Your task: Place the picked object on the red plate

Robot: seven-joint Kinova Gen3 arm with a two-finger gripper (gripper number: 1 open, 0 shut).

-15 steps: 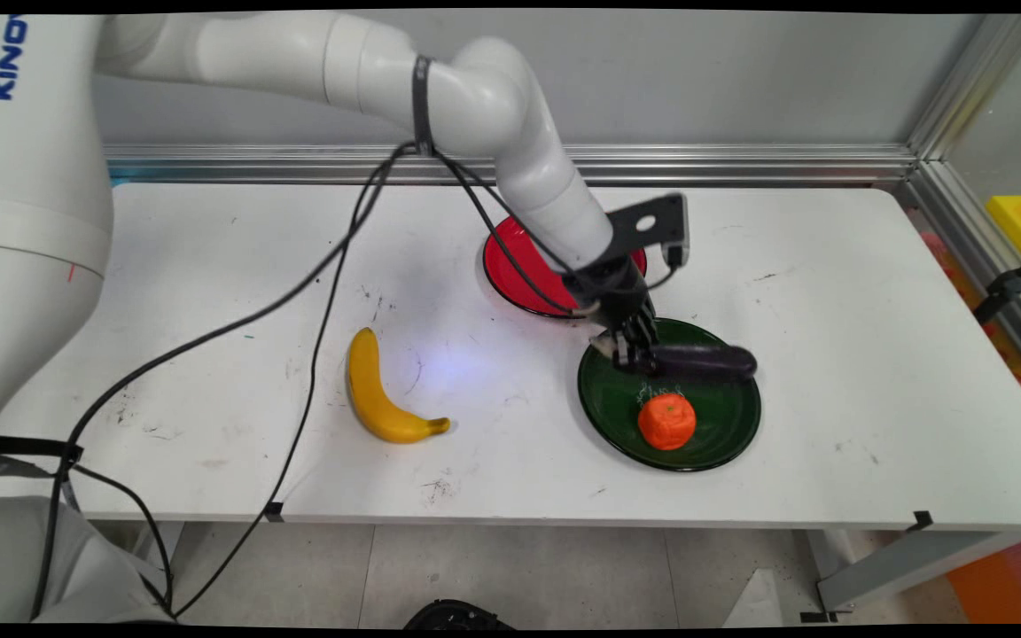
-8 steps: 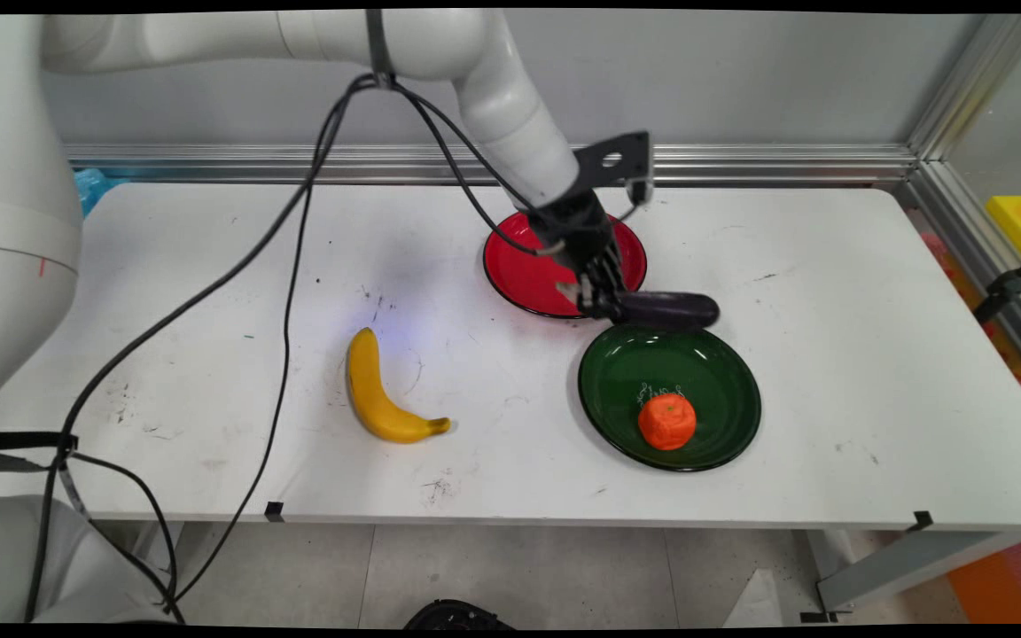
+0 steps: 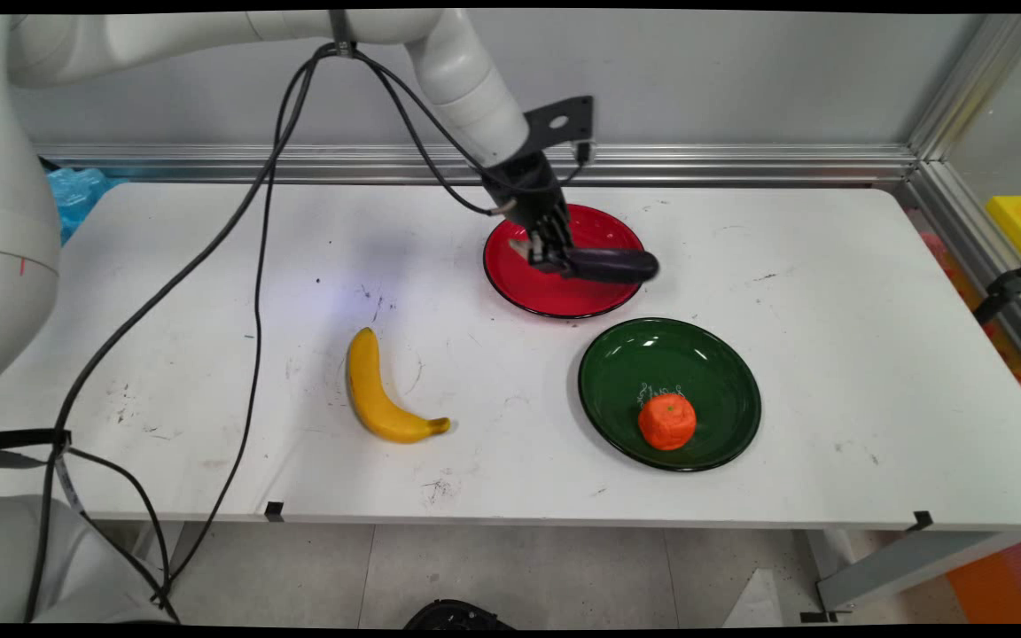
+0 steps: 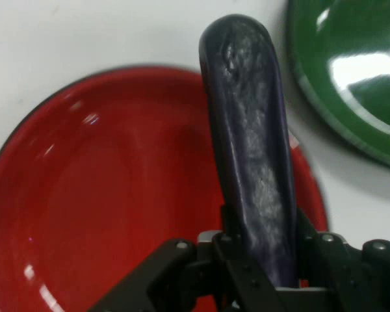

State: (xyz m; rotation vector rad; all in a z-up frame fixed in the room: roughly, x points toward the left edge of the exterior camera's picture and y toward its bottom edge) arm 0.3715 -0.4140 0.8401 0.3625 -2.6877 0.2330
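In the hand view the red plate point(image 4: 104, 195) is cut off at the left and bottom edges, and the green plate point(image 4: 351, 78) runs out at the top right corner. The aubergine point(image 4: 250, 149) hides the red plate's right side; its near end disappears between the jaws.

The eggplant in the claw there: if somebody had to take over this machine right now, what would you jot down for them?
Gripper: shut on the eggplant at one end, holding it in the air over the red plate; the hand view shows it above the plate's right side.
Red plate: nothing lying on it.
Green plate: holds the orange.
Banana: on the table, left of both plates.
Done: eggplant lifted off the green plate and carried over the red one within the last second.
Left: eggplant not yet set down.
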